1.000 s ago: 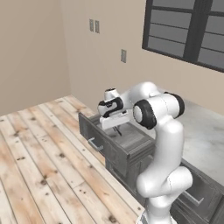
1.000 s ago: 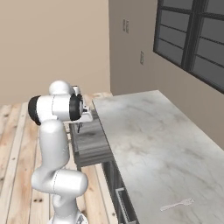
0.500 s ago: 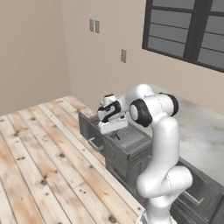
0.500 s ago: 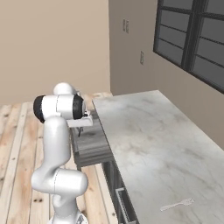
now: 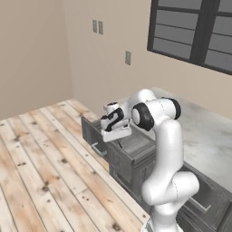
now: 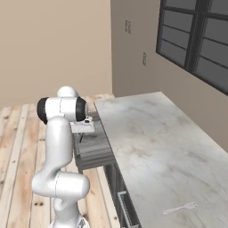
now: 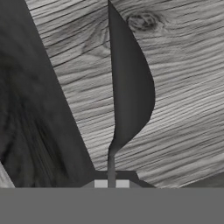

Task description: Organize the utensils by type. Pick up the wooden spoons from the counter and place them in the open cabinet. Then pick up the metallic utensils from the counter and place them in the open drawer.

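Observation:
My gripper is shut on the thin handle of the dark grey metal spoon, one of the metallic utensils. The spoon's head points away from the hand over the grey wood-grain floor of the open drawer. From the base, the hand hangs low over the drawer that is pulled out from under the counter. The right base view has the gripper just above the drawer. The pale silver fork lies on the counter near its front end.
The open drawer juts out over the wooden plank floor. Lower cabinet fronts with bar handles run below the counter. A beige wall and a dark window stand behind the worktop.
The hand has come down toward the open drawer with the dark grey spoon still in its grip. The fork has not moved.

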